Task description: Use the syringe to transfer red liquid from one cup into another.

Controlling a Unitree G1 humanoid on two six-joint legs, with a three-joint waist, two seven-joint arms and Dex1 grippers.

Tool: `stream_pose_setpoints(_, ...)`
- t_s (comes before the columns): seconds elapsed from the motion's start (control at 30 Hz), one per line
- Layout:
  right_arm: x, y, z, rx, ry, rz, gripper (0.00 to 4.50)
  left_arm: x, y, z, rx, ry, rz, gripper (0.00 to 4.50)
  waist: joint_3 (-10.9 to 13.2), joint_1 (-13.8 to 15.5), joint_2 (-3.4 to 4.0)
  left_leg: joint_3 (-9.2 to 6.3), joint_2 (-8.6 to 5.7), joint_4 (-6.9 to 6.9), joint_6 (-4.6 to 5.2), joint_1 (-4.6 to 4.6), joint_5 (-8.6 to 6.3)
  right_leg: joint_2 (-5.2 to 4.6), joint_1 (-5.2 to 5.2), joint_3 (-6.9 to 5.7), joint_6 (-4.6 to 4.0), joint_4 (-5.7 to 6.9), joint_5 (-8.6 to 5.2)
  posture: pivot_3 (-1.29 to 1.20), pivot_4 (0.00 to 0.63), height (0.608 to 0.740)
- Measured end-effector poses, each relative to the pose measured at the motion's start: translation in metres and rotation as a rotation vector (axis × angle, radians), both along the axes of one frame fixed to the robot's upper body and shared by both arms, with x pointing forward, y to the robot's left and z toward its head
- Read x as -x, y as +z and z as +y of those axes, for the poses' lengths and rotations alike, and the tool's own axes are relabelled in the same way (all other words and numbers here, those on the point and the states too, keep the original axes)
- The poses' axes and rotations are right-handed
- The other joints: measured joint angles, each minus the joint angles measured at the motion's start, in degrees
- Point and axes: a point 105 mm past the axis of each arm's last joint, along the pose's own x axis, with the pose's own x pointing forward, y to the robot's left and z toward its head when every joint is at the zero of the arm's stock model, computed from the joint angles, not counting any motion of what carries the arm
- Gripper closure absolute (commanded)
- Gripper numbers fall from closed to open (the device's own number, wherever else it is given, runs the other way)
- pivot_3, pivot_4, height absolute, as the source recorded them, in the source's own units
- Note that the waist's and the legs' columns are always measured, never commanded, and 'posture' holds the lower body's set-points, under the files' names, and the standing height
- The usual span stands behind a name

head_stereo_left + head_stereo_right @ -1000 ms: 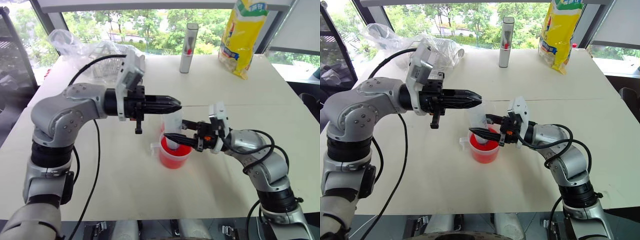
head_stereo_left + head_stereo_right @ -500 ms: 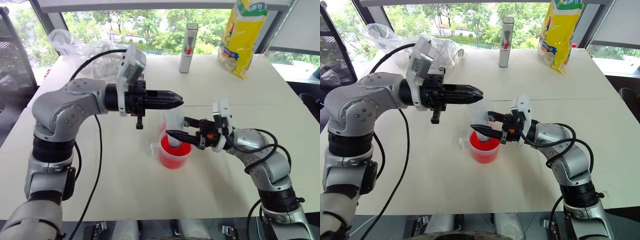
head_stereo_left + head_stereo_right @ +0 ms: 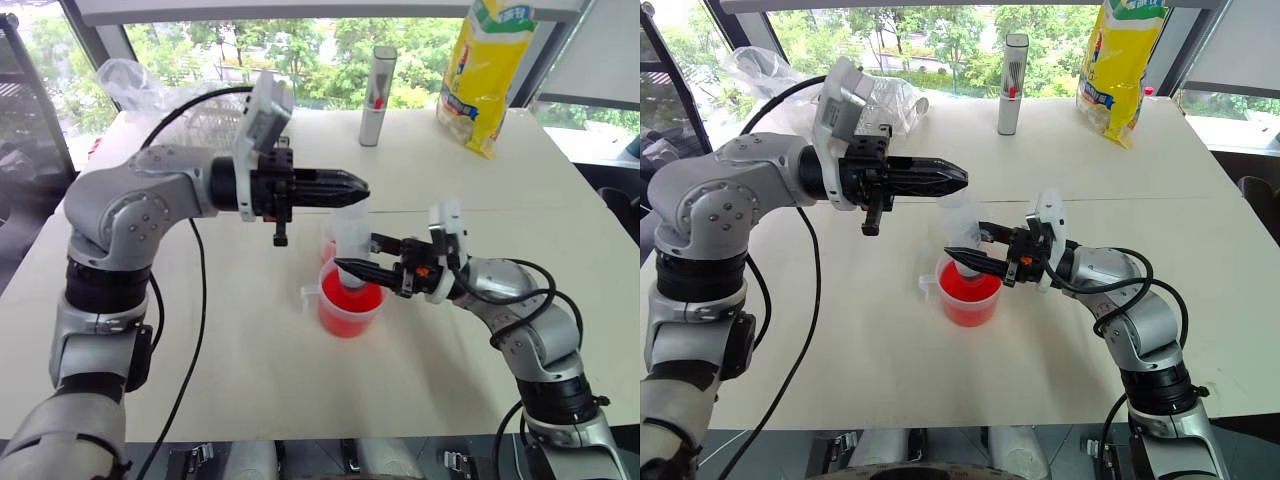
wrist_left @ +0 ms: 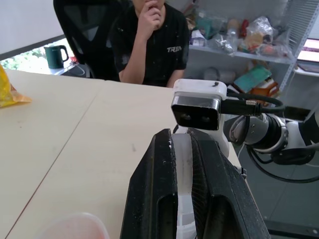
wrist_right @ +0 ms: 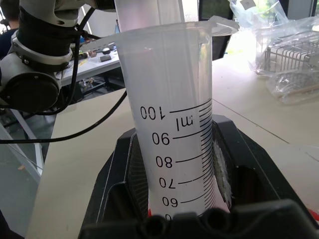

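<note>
The syringe [image 3: 350, 238] stands upright with its tip down in the larger handled cup [image 3: 348, 308], which holds red liquid [image 3: 968, 292]. My right gripper [image 3: 358, 254] reaches in level from the right and is shut on the syringe's marked barrel [image 5: 174, 139]. Above it my left gripper [image 3: 362, 188] points right, shut on the plunger's top [image 4: 183, 164]. A smaller clear cup [image 3: 327, 247] with a red tint peeks out just behind, mostly hidden by the syringe.
A grey upright tube [image 3: 378, 95] and a yellow bag [image 3: 485, 70] stand at the table's far side. A crumpled plastic bag over a wire rack [image 3: 200, 100] lies far left. A seated person [image 4: 149, 40] is beyond the table's right end.
My left gripper has edged upward, keeping its hold on the plunger. The right gripper has shifted slightly, and the cup has stayed put.
</note>
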Motion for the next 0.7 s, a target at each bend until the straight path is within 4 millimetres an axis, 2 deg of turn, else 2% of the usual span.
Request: stream_pose_setpoints(0.7, 0.0002, -0.0040, -0.0006, 0.009, -0.003, 0.014, 3.12, -0.0019, 0.0014, 0.0005, 0.004, 0.002, 0.004, 4.47, 0.0, 0.0, 0.00, 0.00, 0.00, 0.00, 0.00, 0.00, 0.00, 0.00, 0.00, 0.00, 0.00, 0.01, 0.00, 0.00, 0.150, 0.740)
